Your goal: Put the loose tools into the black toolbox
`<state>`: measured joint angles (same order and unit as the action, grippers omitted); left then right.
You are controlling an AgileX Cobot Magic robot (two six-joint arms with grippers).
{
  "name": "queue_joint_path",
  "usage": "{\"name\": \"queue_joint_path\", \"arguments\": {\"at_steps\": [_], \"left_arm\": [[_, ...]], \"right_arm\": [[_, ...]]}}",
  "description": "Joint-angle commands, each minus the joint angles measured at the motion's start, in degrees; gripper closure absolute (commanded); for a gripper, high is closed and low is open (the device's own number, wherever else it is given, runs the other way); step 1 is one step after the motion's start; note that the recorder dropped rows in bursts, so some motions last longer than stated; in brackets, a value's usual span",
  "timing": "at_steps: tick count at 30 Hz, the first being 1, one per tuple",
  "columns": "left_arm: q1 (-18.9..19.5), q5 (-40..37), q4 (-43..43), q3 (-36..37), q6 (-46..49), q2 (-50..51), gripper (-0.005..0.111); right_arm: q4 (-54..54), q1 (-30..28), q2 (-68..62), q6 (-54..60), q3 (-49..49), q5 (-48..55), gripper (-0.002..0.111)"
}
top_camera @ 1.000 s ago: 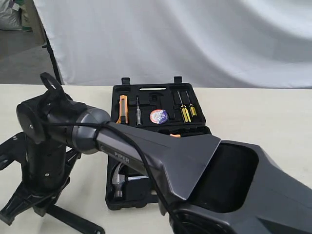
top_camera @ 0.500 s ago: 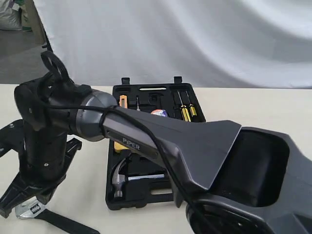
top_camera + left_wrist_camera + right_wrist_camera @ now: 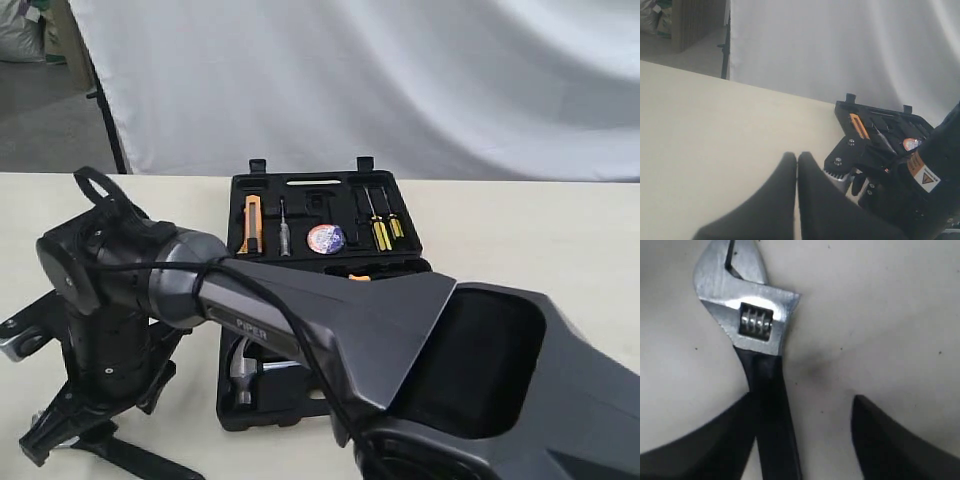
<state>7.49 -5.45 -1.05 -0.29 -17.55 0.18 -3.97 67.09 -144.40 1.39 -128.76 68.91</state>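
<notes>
"PIPER" is read on the right arm [image 3: 300, 320], which is stretched low across the open black toolbox [image 3: 335, 190] toward the left. An orange warning label [image 3: 922, 170] is illegible. Hammer [image 3: 240, 368] and tape roll [image 3: 326, 238] are seated in the toolbox. The adjustable wrench [image 3: 752, 315] lies on the table [image 3: 520, 230] between the parted right gripper [image 3: 801, 397], ungripped. Left gripper [image 3: 796, 156] is closed, empty.

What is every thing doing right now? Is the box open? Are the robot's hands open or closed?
Toolbox: open, flat on the table.
Hammer: in the toolbox.
Tape roll: in the toolbox.
Wrench: lying on the table, not gripped.
Right gripper: open, one finger on each side of the wrench handle.
Left gripper: shut, empty.
</notes>
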Motion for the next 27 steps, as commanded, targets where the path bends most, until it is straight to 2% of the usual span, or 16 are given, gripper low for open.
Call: {"name": "queue_joint_path", "arguments": {"at_steps": [1,6,12,24,27], "left_arm": [[1.5,0.4,-0.3,-0.2,-0.3,-0.2,0.106],[1.5,0.4,-0.3,-0.2,-0.3,-0.2,0.106],[1.5,0.4,-0.3,-0.2,-0.3,-0.2,0.106],[1.5,0.4,-0.3,-0.2,-0.3,-0.2,0.106],[1.5,0.4,-0.3,-0.2,-0.3,-0.2,0.106]], "right_arm": [[-0.8,0.3,0.2,4.7,0.2,-1.3,0.035],[-4.4,0.3,0.2,12.4,0.2,-4.4,0.035],[-4.4,0.3,-0.4,15.1,0.2,-11.1,0.035],[-5.4,1.7,-4.9,18.4,0.2,-14.1,0.035],[-6.0,2.2,-5.0,19.4,0.2,-15.0,0.048]]}}
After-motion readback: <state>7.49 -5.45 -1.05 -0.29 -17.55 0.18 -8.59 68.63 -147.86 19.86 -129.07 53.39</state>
